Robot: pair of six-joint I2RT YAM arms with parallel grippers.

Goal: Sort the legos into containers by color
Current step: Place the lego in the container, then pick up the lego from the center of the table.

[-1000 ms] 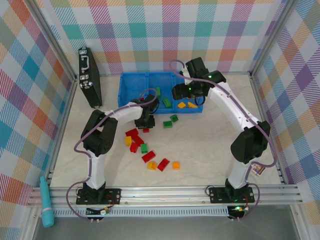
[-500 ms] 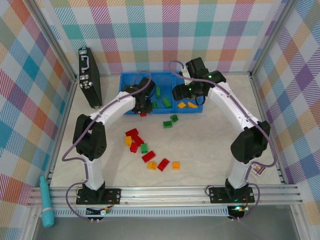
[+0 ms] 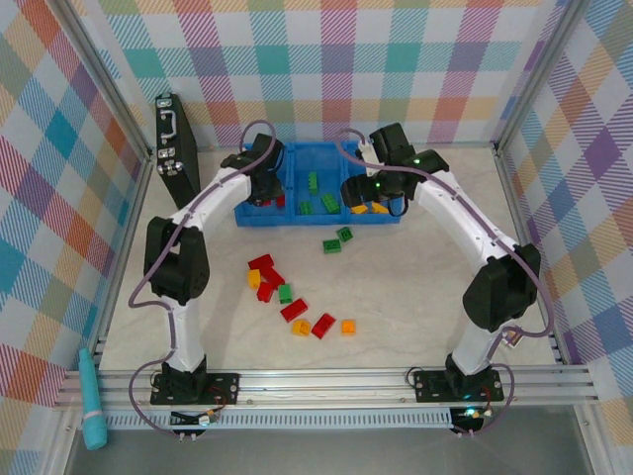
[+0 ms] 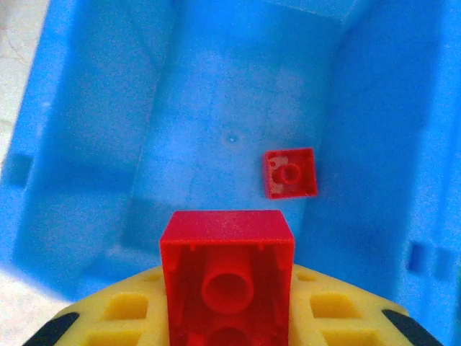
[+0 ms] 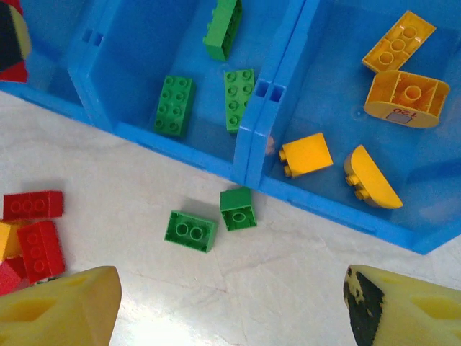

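While the left gripper (image 3: 265,190) hangs over the leftmost compartment of the containers (image 3: 297,220), its yellow fingers (image 4: 137,335) pinch a red brick (image 4: 227,270). The brick is seen from its hollow underside, with a round tube at the centre. Below it, a second red brick (image 4: 290,173) lies upside down on that compartment's blue floor. The right gripper (image 5: 230,306) hovers with its fingers spread wide over the table (image 3: 415,287), in front of the tray.

The middle compartment holds three green bricks (image 5: 173,105). The right compartment holds four yellow-orange pieces (image 5: 306,155), two of them rounded. One rounded piece (image 5: 403,97) bears small writing that seems to read "120".

Loose legos (image 3: 292,297) in red, green and yellow-orange lie scattered on the table. Two green ones (image 5: 191,231) sit just beside the tray's front wall.
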